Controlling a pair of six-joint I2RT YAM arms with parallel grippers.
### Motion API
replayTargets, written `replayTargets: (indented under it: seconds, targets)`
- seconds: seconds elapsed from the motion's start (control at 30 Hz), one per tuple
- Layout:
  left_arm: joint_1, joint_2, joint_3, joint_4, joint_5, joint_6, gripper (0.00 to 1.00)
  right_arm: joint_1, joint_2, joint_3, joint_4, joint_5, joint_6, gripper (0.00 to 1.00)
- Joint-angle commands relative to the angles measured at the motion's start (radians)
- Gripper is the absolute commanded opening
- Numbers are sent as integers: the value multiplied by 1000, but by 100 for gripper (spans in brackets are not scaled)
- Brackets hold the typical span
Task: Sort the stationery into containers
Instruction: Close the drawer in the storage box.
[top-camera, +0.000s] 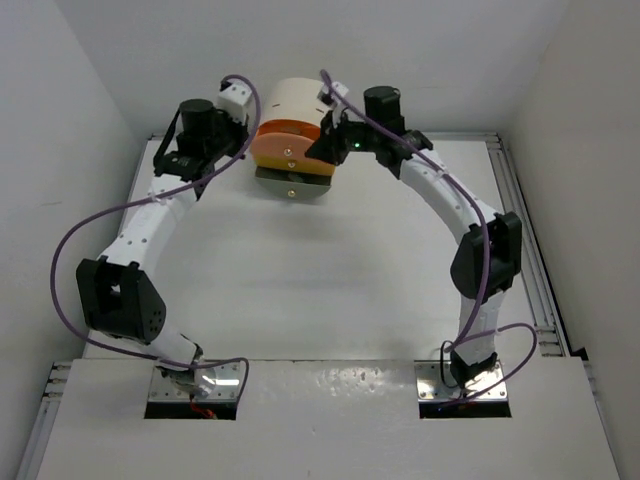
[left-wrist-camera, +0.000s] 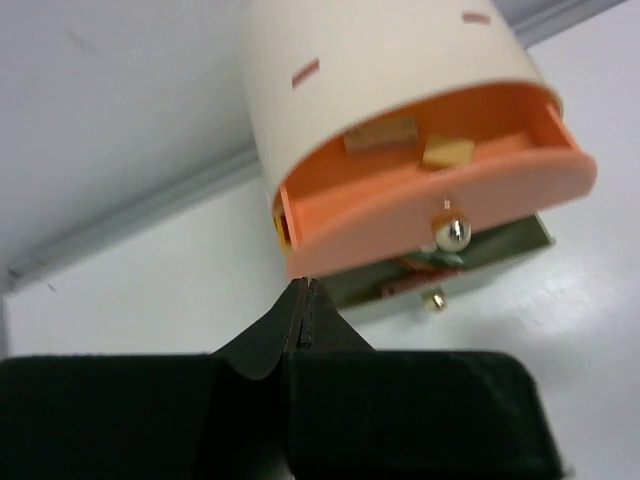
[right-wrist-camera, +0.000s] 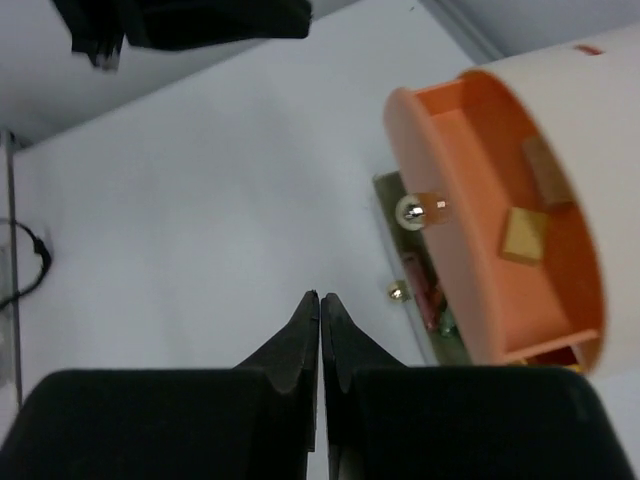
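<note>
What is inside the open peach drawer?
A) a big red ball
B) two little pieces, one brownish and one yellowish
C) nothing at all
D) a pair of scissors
B: the left wrist view looks into the open peach drawer and shows a tan piece and a cream piece lying near its back wall.

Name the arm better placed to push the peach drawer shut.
Left, probably. The left gripper, shut, points at the front of the peach drawer, tips right by its edge. The right gripper, also shut, points at the table beside the drawer fronts and would need turning.
</note>
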Motion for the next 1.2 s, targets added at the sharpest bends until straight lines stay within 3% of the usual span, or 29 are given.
replayTargets:
  seconds: [0.0, 0.1, 0.3, 0.5, 0.67, 0.9, 1.03, 1.17]
  targets:
    - [51, -69, -65, -81, 200, -182, 0, 109, -32, 21, -128, 41, -270, 1]
    - [105, -98, -149, -24, 362, -249, 0, 166, -11, -28, -81, 231, -347, 0]
    - [211, -123, -342, 162, 575, -395, 0, 200, 104, -4, 68, 454, -369, 0]
    - [281, -46, -467, 387, 727, -689, 0, 186, 242, 131, 124, 609, -410, 0]
    - [243, -54, -626, 641, 633, -837, 0, 169, 320, 176, 186, 672, -429, 0]
    - [206, 29, -766, 876, 519, -1064, 0, 160, 320, 150, 320, 746, -418, 2]
    - [186, 90, -772, 898, 452, -1098, 0, 154, 279, 128, 365, 711, -351, 13]
    - [148, 181, -728, 921, 435, -1104, 0, 160, 231, 122, 375, 632, -286, 17]
